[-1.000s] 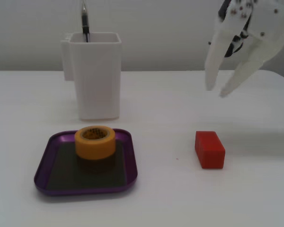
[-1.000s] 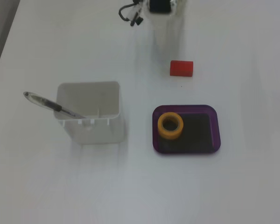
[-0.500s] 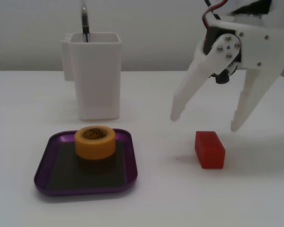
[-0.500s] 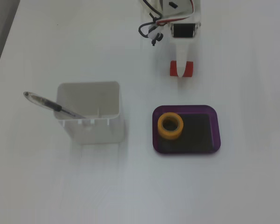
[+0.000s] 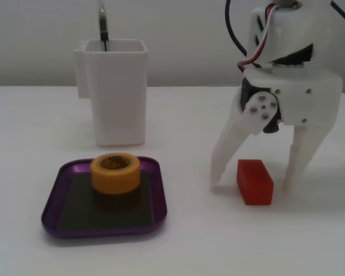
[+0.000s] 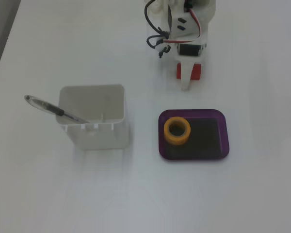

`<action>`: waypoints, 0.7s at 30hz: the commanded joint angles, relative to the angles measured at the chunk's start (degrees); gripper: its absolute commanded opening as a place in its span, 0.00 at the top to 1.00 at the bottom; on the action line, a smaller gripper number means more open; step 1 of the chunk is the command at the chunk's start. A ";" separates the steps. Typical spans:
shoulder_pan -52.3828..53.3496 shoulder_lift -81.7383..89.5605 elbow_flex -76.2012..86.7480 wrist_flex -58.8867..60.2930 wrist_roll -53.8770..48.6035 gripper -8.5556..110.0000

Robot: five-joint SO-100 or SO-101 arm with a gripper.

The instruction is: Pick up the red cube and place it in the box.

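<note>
The red cube (image 5: 255, 181) lies on the white table, to the right of the box in a fixed view. My white gripper (image 5: 253, 187) is open and reaches down over it, with one fingertip (image 5: 217, 185) on each side of the cube near the table. Small gaps show between the fingers and the cube. In the fixed view from above, the gripper (image 6: 187, 80) covers the middle of the cube (image 6: 196, 73). The box (image 5: 53, 214) is a shallow purple tray with a dark floor, also seen from above (image 6: 224, 136).
A yellow-orange tape roll (image 5: 115, 172) stands in the tray's back part, also seen from above (image 6: 177, 131). A tall white container (image 5: 116, 98) with a pen (image 5: 103, 26) stands behind the tray, and shows from above (image 6: 94, 124) left of it.
</note>
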 commanded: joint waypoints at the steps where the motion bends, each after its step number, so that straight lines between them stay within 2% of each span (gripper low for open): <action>1: -0.26 -1.32 -1.76 -1.14 0.00 0.72; 6: -0.26 -2.64 -1.76 -3.16 0.09 0.93; 13: -0.09 0.09 -5.54 0.79 -0.53 0.93; 21: -0.53 14.59 -10.46 4.13 -4.75 0.93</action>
